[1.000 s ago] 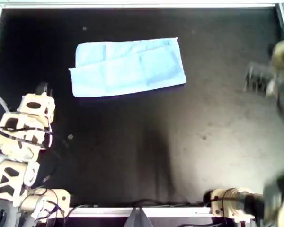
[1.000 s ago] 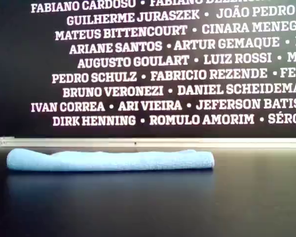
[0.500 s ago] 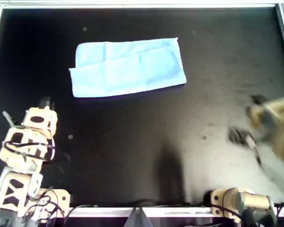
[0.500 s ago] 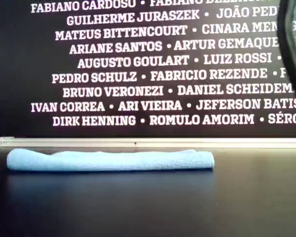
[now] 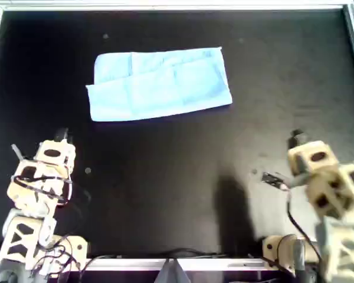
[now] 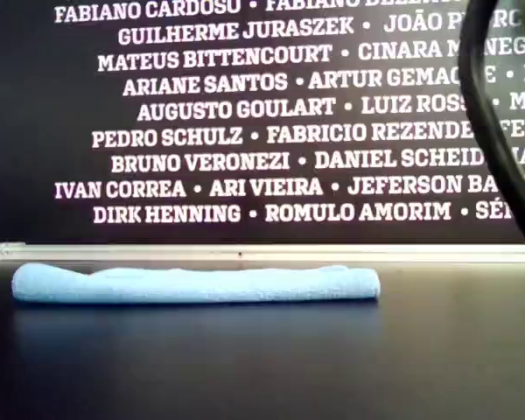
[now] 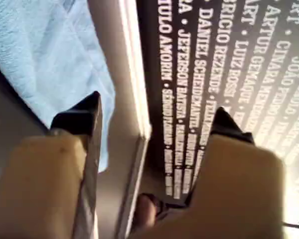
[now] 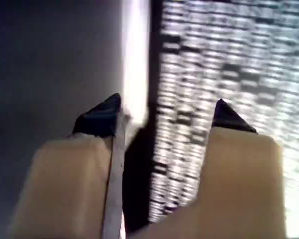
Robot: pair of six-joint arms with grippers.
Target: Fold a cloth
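Left gripper (image 7: 154, 117) near the overhead view's lower left, jaws spread wide, empty. Right gripper (image 8: 164, 112) near that view's lower right, also wide apart, empty. Light blue cloth (image 5: 159, 84), folded into a rectangle, lies flat on black table (image 5: 183, 177) toward the far rail, well apart from both.

Cloth (image 5: 159, 84) lying flat on the table (image 5: 177, 177), toward the far edge and left of centre in the overhead view. Left gripper (image 5: 60, 137) near the overhead view's lower left, right gripper (image 5: 296, 140) near its lower right, both well apart from the cloth. Behind the table's far rim, a lettered wall (image 6: 262, 114) in the exterior view.
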